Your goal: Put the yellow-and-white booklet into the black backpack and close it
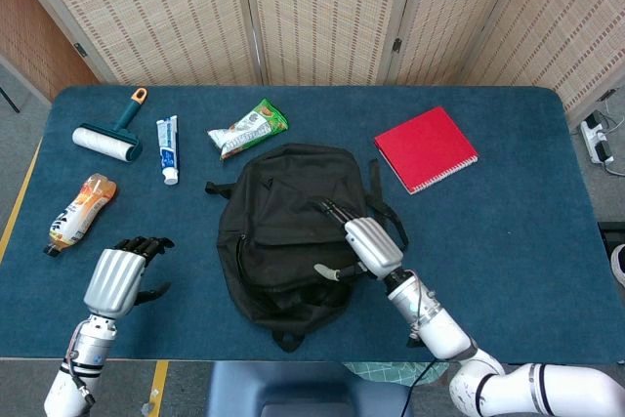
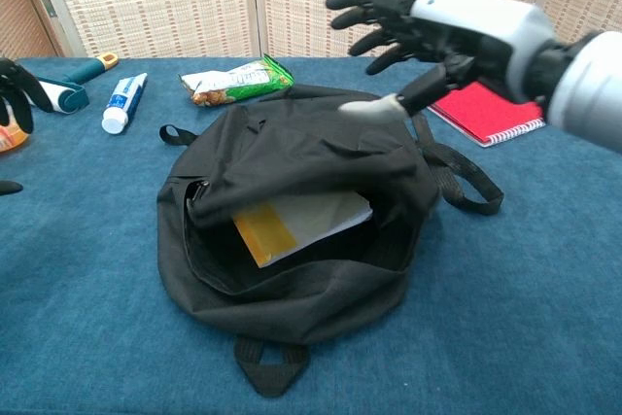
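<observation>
Five loose things lie around the backpack (image 1: 285, 229) on the blue table (image 1: 508, 241): one lint roller (image 1: 106, 136), one toothpaste tube (image 1: 168, 147), one green snack packet (image 1: 248, 129), one orange bottle (image 1: 78, 209) and one red notebook (image 1: 425, 148) (spiral edge toward the near right). None of them touches the bag. The black backpack sits mid-table, flap slumped over the mouth but not zipped; chest view shows the opening gaping toward the camera. One booklet (image 2: 299, 224) lies inside, yellow spine and white cover partly hidden under the flap. Right hand (image 1: 366, 244) hovers above the bag's right side, fingers spread wide, holding nothing. Left hand (image 1: 120, 275) is well off to the left near the bottle, fingers loosely bent and apart, empty.
</observation>
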Action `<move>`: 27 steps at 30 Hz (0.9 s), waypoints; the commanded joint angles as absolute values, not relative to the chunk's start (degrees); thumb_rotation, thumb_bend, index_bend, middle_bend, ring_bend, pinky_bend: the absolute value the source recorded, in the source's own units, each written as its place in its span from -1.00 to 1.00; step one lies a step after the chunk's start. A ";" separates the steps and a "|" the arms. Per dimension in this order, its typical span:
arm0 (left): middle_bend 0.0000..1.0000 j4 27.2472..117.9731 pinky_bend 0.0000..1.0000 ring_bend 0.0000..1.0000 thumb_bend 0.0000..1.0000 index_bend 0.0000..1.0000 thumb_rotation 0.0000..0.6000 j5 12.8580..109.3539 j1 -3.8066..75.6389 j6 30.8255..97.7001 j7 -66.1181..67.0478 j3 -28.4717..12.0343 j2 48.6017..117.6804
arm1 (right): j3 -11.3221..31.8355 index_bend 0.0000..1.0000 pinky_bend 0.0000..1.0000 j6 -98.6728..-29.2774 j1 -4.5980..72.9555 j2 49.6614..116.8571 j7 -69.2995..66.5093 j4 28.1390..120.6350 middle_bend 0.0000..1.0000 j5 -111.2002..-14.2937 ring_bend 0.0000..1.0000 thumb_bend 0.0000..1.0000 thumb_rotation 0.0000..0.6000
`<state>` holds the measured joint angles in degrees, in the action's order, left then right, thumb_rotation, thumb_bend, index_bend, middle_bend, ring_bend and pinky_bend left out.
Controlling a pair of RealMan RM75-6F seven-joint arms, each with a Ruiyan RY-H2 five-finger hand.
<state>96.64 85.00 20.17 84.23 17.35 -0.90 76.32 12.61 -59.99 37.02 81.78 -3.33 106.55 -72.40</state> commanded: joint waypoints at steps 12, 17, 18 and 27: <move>-0.01 91.25 -0.06 -0.11 -0.82 -0.21 1.00 75.33 17.48 81.75 13.54 -5.24 75.32 | 5.32 -0.57 -0.48 -71.80 25.33 69.12 2.03 104.07 -0.50 -78.22 -0.57 -0.29 1.00; -0.04 89.63 -0.14 -0.14 -0.82 -0.22 1.00 72.71 15.90 80.90 11.72 -5.47 74.78 | 3.56 -0.58 -0.48 -78.74 19.92 67.25 6.65 99.77 -0.52 -78.54 -0.59 -0.29 1.00; -0.06 89.65 -0.16 -0.16 -0.82 -0.22 1.00 72.62 15.54 80.99 11.23 -5.42 74.57 | 3.26 -0.59 -0.48 -79.80 19.01 67.09 6.55 98.85 -0.54 -78.78 -0.59 -0.29 1.00; -0.11 92.10 -0.28 -0.23 -0.82 -0.25 1.00 77.35 11.13 86.98 9.47 -3.54 71.96 | 0.59 -0.97 -0.62 -86.94 10.92 65.27 -0.41 93.50 -0.83 -81.09 -0.76 -0.29 0.83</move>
